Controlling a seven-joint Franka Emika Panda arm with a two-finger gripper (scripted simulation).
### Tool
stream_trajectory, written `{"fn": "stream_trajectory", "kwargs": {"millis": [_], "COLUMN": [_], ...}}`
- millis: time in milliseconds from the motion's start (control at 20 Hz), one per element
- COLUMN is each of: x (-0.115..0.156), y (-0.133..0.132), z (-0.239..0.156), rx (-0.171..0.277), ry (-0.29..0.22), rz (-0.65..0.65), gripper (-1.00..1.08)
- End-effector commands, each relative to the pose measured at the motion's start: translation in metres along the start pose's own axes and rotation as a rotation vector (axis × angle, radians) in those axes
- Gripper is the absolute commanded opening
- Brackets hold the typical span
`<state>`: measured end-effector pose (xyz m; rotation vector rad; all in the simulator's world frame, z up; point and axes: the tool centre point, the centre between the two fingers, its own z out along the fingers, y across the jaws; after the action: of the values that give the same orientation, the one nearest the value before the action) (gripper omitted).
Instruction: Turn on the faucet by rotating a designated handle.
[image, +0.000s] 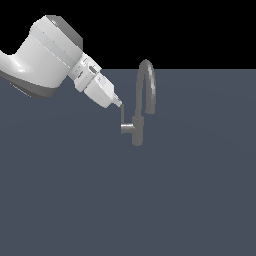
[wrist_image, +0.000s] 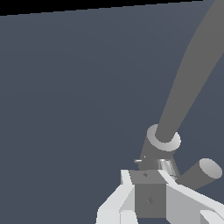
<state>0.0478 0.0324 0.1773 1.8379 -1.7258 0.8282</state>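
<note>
The grey faucet (image: 138, 131) stands at mid-scene in the exterior view, its arched spout (image: 147, 82) rising above a short body. A horizontal stub on the body's side toward the exterior view's left carries the handle (image: 123, 116), a thin upright rod. My gripper (image: 118, 102) comes down at a slant from the upper left, and its narrow tip touches the rod's top end. The fingers look pressed together with no gap and nothing between them. In the wrist view the gripper (wrist_image: 148, 192) sits just before the faucet (wrist_image: 188, 78); its fingertips hide the rod there.
The faucet stands on a flat dark blue-grey surface (image: 190, 200) that fills both views. My white arm (image: 45, 55) enters from the exterior view's upper left. No other object shows.
</note>
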Motion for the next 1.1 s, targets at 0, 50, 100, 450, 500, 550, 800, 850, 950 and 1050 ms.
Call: {"fn": "stream_trajectory", "kwargs": {"millis": [0,50,100,450,500,550,800,850,950,1050], "x": [-0.004,-0.005,-0.005,-0.005,-0.004,-0.003,-0.001,0.000,0.001,0.002], "y": [0.001,0.001,0.001,0.005,0.008,0.011,0.025,0.028,0.034,0.041], "z": [0.013,0.016,0.018,0.019,0.019,0.018,0.015,0.014,0.013,0.012], "rx": [-0.012,-0.016,-0.018,-0.020,-0.020,-0.020,-0.020,-0.020,-0.020,-0.020], "ry": [-0.004,-0.004,-0.005,-0.005,-0.005,-0.005,-0.005,-0.005,-0.005,-0.005], "rz": [0.013,0.017,0.019,0.021,0.021,0.021,0.021,0.021,0.021,0.021], "gripper": [-1.00,-1.00,-1.00,-1.00,-1.00,-1.00,-1.00,-1.00,-1.00,-1.00]}}
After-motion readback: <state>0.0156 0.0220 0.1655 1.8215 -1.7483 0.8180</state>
